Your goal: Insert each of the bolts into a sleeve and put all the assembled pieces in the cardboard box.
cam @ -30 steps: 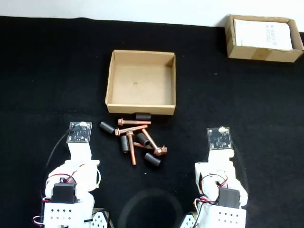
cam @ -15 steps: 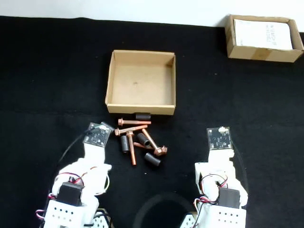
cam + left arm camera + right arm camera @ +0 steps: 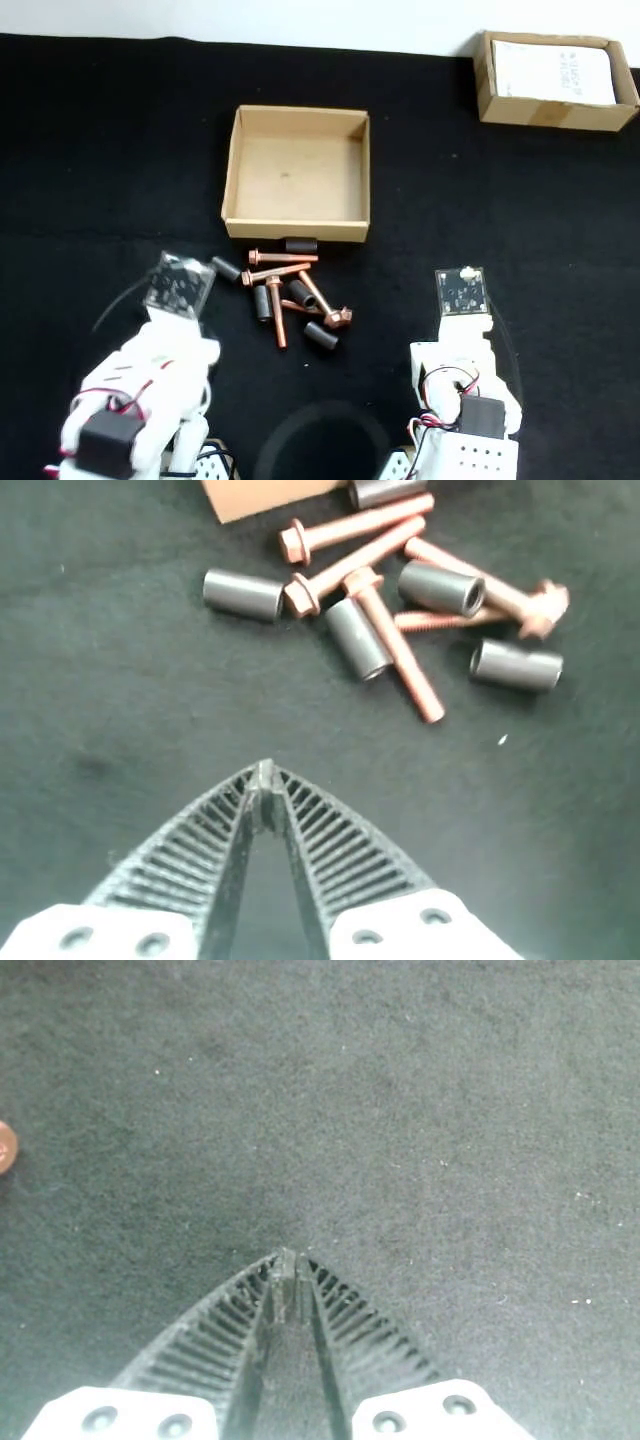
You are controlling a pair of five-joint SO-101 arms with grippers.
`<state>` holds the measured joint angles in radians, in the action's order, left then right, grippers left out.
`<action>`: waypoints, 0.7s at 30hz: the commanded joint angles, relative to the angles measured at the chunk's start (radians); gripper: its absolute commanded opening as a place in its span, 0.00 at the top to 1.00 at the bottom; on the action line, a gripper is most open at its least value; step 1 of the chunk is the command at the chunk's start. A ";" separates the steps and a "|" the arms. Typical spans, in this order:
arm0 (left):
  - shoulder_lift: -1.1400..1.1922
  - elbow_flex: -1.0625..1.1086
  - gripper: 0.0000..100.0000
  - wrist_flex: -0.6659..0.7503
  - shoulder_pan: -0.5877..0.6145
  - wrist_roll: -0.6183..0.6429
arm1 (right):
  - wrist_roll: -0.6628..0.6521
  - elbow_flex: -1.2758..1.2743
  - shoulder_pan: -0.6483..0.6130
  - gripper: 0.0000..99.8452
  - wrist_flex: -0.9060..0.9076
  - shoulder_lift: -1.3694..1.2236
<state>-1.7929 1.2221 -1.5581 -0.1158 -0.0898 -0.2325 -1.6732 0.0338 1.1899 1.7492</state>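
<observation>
Several copper bolts (image 3: 279, 312) and short black sleeves (image 3: 321, 335) lie in a loose pile on the black table, just in front of the open, empty cardboard box (image 3: 297, 175). In the left wrist view the bolts (image 3: 355, 560) cross each other, with sleeves (image 3: 243, 593) among and beside them. My left gripper (image 3: 265, 780) is shut and empty, a short way from the pile on the bare mat. The left arm (image 3: 178, 287) stands left of the pile. My right gripper (image 3: 288, 1265) is shut over bare mat, and the right arm (image 3: 462, 292) stands right of the pile.
A second cardboard box (image 3: 555, 80) holding white paper sits at the far right corner. One sleeve (image 3: 300, 244) lies against the front wall of the empty box. A copper bolt end (image 3: 4, 1147) shows at the edge of the right wrist view.
The left arm swung right toward the pile, then swung back left and rose, uncovering the leftmost sleeve. The right arm and the parts have not moved.
</observation>
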 commanded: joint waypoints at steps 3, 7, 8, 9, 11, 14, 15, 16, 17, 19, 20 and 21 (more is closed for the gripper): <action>-0.001 -0.033 0.99 0.052 0.122 -0.216 | 0.005 -0.130 0.008 0.99 0.005 0.007; 0.001 -0.038 0.99 0.123 0.203 -0.210 | 0.005 -0.130 0.008 0.99 0.005 0.007; 0.001 -0.042 0.99 0.127 0.219 -0.210 | 0.005 -0.130 0.008 0.99 0.005 0.007; 0.005 -0.059 0.99 0.143 0.237 -0.210 | 0.005 -0.130 0.008 0.99 0.005 0.007; 0.016 -0.104 0.99 0.157 0.275 -0.209 | 0.005 -0.130 0.008 0.99 0.005 0.007; 0.084 -0.213 0.99 0.152 0.312 -0.207 | 0.005 -0.130 0.008 0.99 0.005 0.007; 0.128 -0.254 0.99 0.146 0.321 -0.207 | 0.005 -0.130 0.008 0.99 0.005 0.007; 0.183 -0.298 0.99 0.123 0.332 -0.207 | 0.005 -0.130 0.008 0.99 0.005 0.007; 0.246 -0.343 0.99 0.100 0.337 -0.206 | 0.005 -0.130 0.008 0.99 0.005 0.007; 0.394 -0.441 0.99 0.043 0.338 -0.190 | 0.005 -0.130 0.008 0.99 0.005 0.007; 0.469 -0.495 0.99 0.017 0.338 -0.160 | 0.005 -0.130 0.008 0.99 0.005 0.007; 0.539 -0.553 0.99 -0.009 0.340 -0.124 | 0.005 -0.130 0.008 0.99 0.005 0.007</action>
<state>-1.4538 0.8293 -1.5121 0.2110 -0.2754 -0.2325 -1.6732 0.0338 1.1899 1.7492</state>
